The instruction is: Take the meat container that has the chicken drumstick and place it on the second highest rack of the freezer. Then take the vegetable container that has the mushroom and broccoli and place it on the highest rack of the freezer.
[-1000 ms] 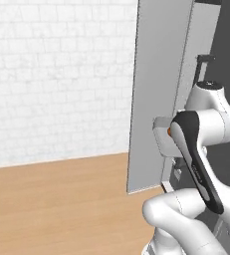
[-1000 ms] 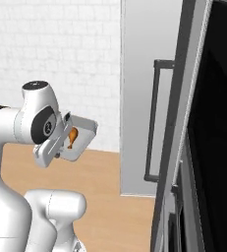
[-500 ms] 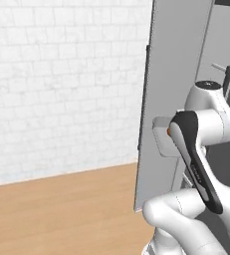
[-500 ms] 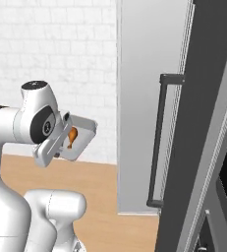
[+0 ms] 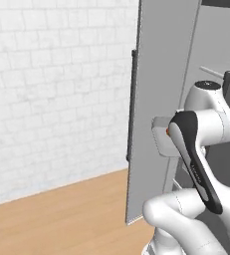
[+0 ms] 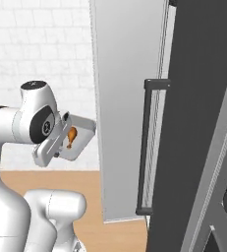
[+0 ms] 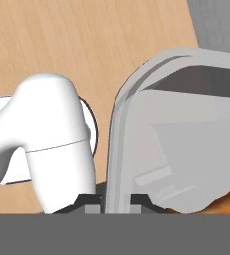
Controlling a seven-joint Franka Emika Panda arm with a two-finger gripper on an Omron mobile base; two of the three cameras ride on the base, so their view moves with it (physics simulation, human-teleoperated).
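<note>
Pincer (image 7: 114, 201) pinching the thick rim of the shallow grey rigid-looking tray (image 6: 79, 138), orange-brown drumstick (image 6: 71, 136) loose inside just ahead, likely to slide if tipped.

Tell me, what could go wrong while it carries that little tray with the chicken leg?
1. The gripper pinches the meat container only by its thin rim, so the tray might swivel or slip.
2. The tray looks tilted in the right base view, so the chicken drumstick could slide out onto the wooden floor.
3. The open freezer door stands close beside the tray; a swing could knock against it.
</note>
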